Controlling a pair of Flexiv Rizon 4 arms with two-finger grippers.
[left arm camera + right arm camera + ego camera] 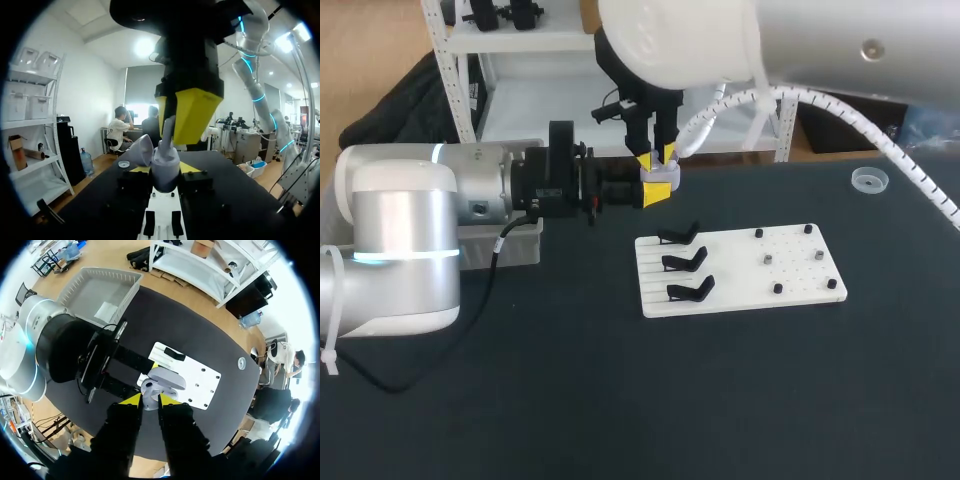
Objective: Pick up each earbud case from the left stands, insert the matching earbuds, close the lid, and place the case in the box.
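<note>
A pale lavender earbud case (661,181) hangs above the table, over the left end of the white stand board (790,272), with its lid (142,150) swung open. My left gripper (657,193) comes in level from the left and is shut on the case body (165,167). From above, my right gripper (658,157) points straight down into the open case (167,376), shut on a small pale earbud (168,135) that touches the case's inside. Three black stands (685,262) on the board's left side are empty. Small dark pegs (777,288) sit on the board's right side.
A grey bin (100,295) stands at the table's left edge, behind my left arm. A small clear round lid (869,179) lies at the far right. Dark tabletop (720,400) stretches in front of the board.
</note>
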